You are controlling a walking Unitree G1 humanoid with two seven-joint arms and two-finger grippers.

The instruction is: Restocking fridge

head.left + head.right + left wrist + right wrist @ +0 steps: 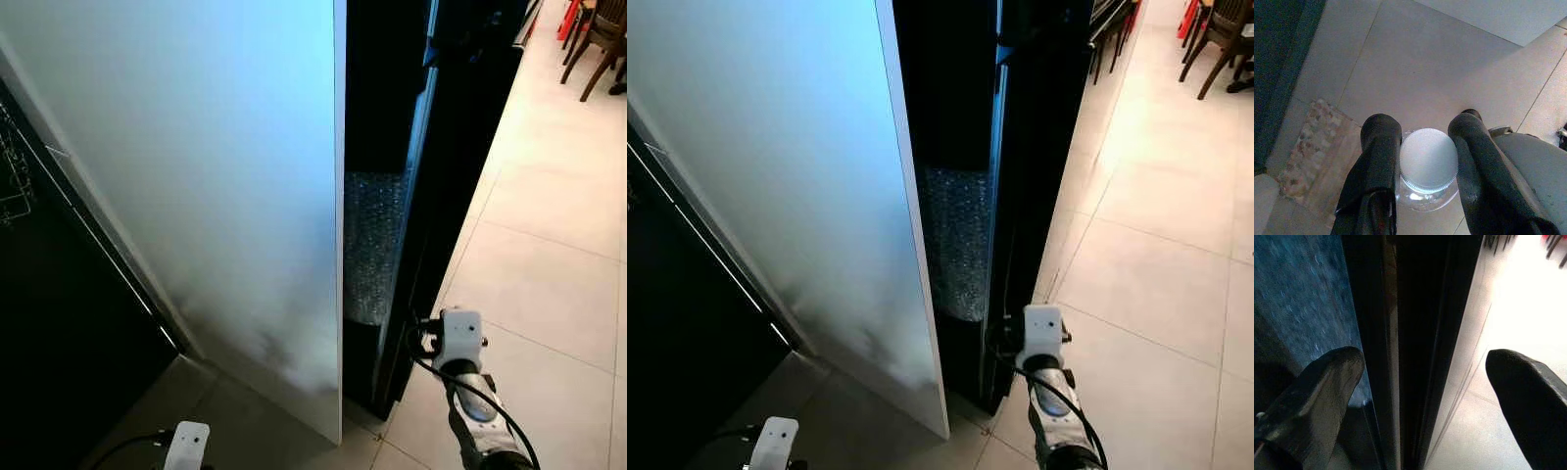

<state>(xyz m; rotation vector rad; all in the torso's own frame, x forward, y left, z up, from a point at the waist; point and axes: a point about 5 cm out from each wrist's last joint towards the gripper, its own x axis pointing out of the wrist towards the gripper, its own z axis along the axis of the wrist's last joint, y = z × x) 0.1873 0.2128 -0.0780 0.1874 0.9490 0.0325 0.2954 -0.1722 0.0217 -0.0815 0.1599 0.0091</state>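
Ahead and slightly left of the robot, head views: a pale fridge door (225, 186) stands swung out, its broad face in view, its long axis vertical. Right of its free edge is a dark gap with bubble-wrap-like sheeting (370, 245) inside, then a second dark vertical panel edge (1014, 186). Tiled floor (549, 255) runs off to the right; chairs (593, 39) stand far right. The right arm's wrist unit (460, 338) sits near, low, just beside the foot of the dark panel. The left arm's wrist (186, 446) is at the near bottom edge, well left of the gap.

Left wrist view: left gripper (1425, 161) pinches a clear bottle (1428, 164) by the neck, one finger on each side of the white ridged cap. The cap faces the camera, so the bottle's long axis runs along the fingers, pointing down at the floor tiles.

Right wrist view: right gripper (1422, 382) is spread wide, its fingers (1327, 382) straddling the dark vertical panel edge, one finger on the bubble-wrap side and the other on the bright floor side. No contact can be made out.

Judgement: the right arm is nearer the opening and placed to take that edge; the bottle must travel right and far from the left gripper to reach the interior, tipped upright on the way.
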